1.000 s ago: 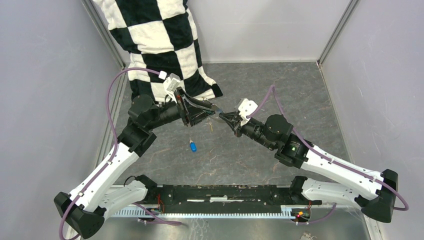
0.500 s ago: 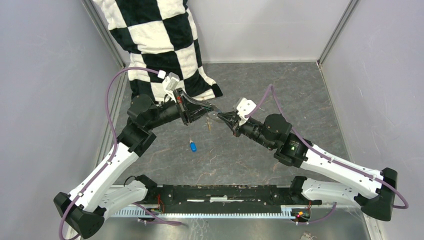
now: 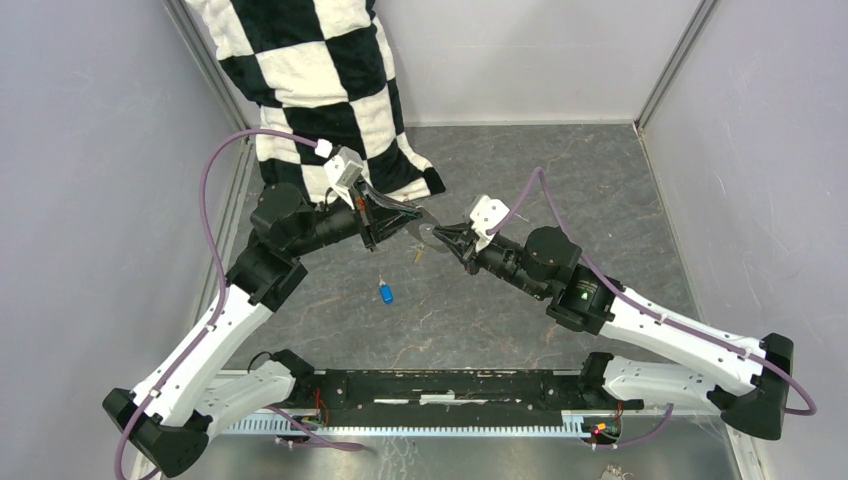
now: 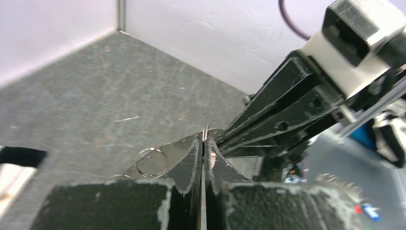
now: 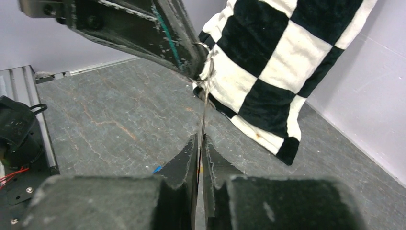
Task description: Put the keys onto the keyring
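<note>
Meeting tip to tip above the middle of the grey table (image 3: pixel 560 170), the two arms reach in from either side. The left gripper (image 3: pixel 424 223) has its fingers pressed flat together, and in its own wrist view the edge of a thin flat grey plate sticks out from between the tips. The right gripper (image 3: pixel 446 234) is pinched nearly as tight, with the same plate running up out of its narrow gap. That plate is the keyring (image 5: pixel 204 103). It is stretched between the two sets of tips and clamped at both ends, and from above it shows as a broad grey piece.

The yellow key (image 3: pixel 417 252) shows just below the meeting point. I cannot tell whether it hangs from the plate or lies on the table.

The blue key (image 3: pixel 386 293) lies on the table by itself, nearer the arm bases and apart from both grippers.

A black-and-white checked cloth (image 3: pixel 300 70) drapes down the far left corner onto the table behind the left arm.
</note>
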